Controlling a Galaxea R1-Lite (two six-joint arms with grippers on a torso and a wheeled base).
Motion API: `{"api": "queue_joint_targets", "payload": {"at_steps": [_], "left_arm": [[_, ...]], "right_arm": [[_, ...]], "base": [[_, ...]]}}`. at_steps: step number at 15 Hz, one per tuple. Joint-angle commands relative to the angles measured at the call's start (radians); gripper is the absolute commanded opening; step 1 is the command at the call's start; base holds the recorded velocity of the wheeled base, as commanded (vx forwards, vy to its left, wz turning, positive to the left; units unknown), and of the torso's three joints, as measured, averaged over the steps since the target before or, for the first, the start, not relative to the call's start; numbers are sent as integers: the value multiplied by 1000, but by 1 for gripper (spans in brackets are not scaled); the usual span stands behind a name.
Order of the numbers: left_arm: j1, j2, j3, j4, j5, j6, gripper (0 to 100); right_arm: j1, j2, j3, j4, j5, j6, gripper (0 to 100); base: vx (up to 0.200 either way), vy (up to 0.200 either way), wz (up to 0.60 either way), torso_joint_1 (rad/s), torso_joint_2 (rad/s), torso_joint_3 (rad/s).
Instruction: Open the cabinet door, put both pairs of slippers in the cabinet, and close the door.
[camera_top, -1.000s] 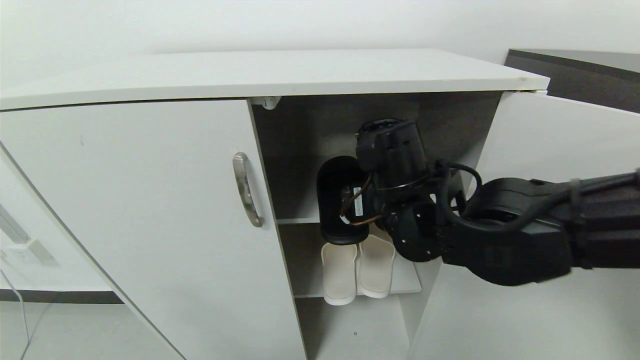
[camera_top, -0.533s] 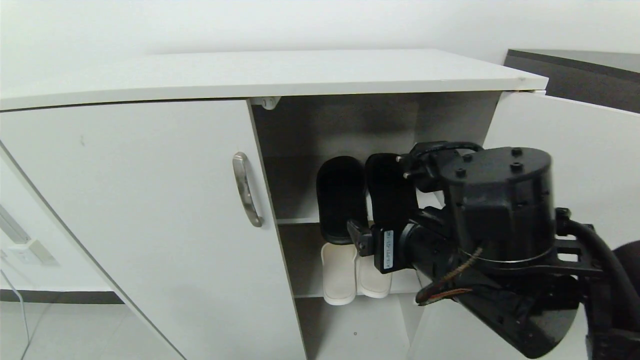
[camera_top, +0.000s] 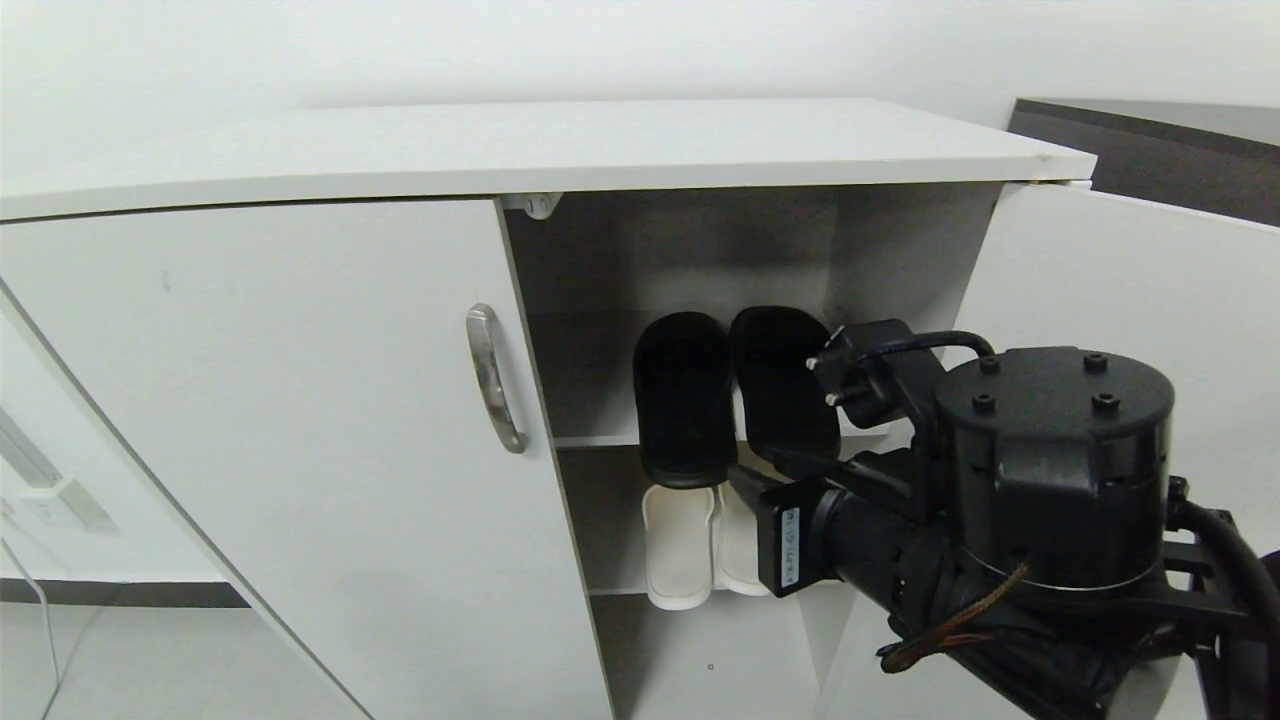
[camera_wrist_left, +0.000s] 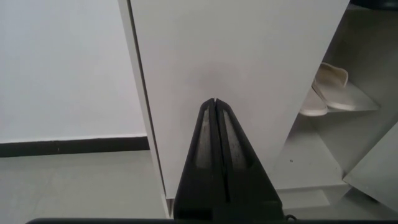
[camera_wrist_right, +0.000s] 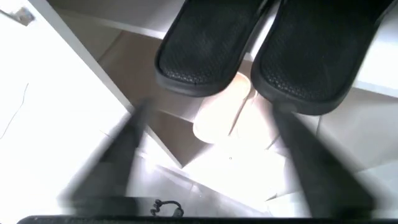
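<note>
Two black slippers (camera_top: 735, 395) lie side by side on the cabinet's upper shelf, their ends jutting past the shelf edge; in the right wrist view the black slippers (camera_wrist_right: 211, 43) sit just ahead. Below them, a white pair (camera_top: 680, 545) rests on the lower shelf, with the white pair (camera_wrist_right: 224, 115) also in the right wrist view and the white pair (camera_wrist_left: 326, 90) in the left wrist view. My right gripper (camera_wrist_right: 210, 111) is open and empty, just outside the cabinet opening. My left gripper (camera_wrist_left: 214, 102) is shut, low in front of the closed left door.
The right door (camera_top: 1100, 270) stands swung open beside my right arm. The left door (camera_top: 250, 400) is closed, with a metal handle (camera_top: 492, 378). The white cabinet top (camera_top: 550, 140) overhangs the opening. A dark desk edge (camera_top: 1150, 130) shows at the far right.
My right arm has drawn back out of the cabinet, toward the camera and downward. The second black slipper it covered now lies free on the upper shelf beside the first.
</note>
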Motion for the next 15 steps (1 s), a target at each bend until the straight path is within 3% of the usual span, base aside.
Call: {"api": "queue_joint_targets", "payload": {"at_steps": [1,2,15], "left_arm": [[0,1,-1,0,-1,-1,0],[0,1,0,0,-1,-1,0],[0,1,-1,0,-1,-2,0]], "right_arm": [[5,-6,3,-2,0,0,0],[5,-6,3,-2,0,0,0],[-8,13,40,-5,13,-11,0]], "base": [[0,0,0,0,0,0],[0,0,0,0,0,0],[-200,0,0,1,4,4]]}}
